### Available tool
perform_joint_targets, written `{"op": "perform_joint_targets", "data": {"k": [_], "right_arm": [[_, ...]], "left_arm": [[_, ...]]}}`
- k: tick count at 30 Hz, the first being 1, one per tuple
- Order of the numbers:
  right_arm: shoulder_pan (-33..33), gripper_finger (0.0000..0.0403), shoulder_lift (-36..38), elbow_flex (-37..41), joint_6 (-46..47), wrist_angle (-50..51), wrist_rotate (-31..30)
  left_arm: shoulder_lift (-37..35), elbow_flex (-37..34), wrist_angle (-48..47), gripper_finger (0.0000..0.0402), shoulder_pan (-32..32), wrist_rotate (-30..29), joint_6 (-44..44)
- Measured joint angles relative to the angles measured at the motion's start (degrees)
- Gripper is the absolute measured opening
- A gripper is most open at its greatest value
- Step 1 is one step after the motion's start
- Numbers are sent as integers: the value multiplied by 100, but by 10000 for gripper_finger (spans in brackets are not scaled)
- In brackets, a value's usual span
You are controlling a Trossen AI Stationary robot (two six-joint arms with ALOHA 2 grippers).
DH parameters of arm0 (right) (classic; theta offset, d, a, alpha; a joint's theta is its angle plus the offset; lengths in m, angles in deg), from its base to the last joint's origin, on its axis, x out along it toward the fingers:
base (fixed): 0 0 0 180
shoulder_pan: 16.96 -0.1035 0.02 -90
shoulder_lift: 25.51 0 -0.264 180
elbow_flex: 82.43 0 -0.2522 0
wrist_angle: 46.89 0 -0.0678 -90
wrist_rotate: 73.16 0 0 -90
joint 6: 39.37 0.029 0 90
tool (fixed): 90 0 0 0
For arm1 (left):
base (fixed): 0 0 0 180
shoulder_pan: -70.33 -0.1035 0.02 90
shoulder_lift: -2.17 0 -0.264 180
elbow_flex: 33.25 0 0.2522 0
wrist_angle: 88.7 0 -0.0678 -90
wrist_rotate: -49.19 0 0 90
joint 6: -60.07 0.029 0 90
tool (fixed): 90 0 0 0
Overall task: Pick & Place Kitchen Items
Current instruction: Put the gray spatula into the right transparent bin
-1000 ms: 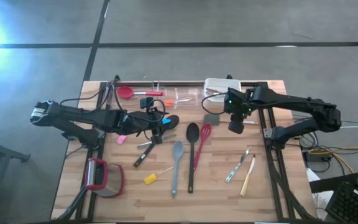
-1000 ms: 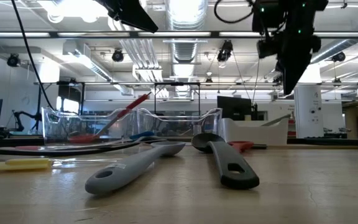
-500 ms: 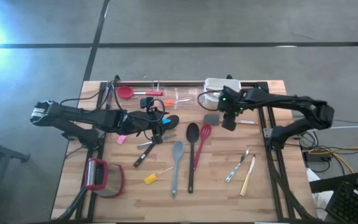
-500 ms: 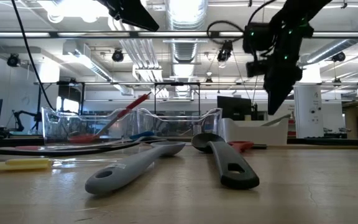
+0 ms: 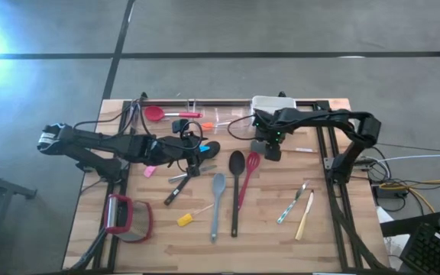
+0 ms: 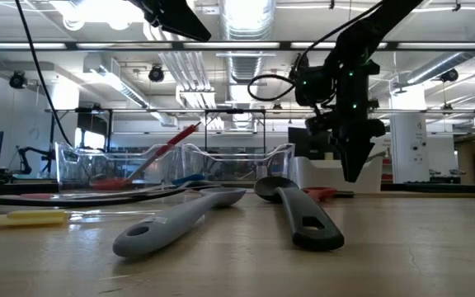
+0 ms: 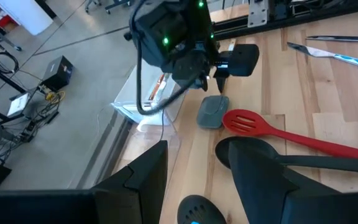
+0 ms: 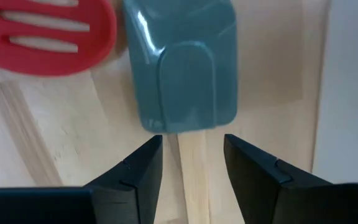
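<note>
Grey spatula [image 8: 182, 68], wooden handle, lies on desk [image 5: 334, 229] at about 1 o'clock of desk centre, red slotted spatula [image 8: 45, 36] just beside its head. Right gripper [image 8: 188, 171] directly over it, jaws apart astride handle. Advice: lower squarely, keep handle centred, close only once low. Left gripper [image 7: 194, 180] parked open at 11 o'clock

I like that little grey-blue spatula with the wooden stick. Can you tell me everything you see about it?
The small grey-blue spatula with a pale wooden handle has a smooth, slightly shiny, rubbery-looking head with rounded corners and a raised arch where the handle enters. It lies flat on the wooden table, right beside the red slotted spatula head; whether they touch is unclear. The right claw is open, its fingers either side of the handle, not gripping.
</note>
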Motion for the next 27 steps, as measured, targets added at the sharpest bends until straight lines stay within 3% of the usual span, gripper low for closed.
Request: {"op": "perform_joint_targets", "data": {"k": [10,16,27], "right_arm": [[258,167,-115,120,-144,147,23],[363,170,-115,178,-179,-34,446],[361,144,-410,218,-364,-308,424]], "left_arm": [[0,0,-4,177,1,46,3],[0,0,-4,177,2,48,2],[0,0,-5,177,1,49,-3]]}}
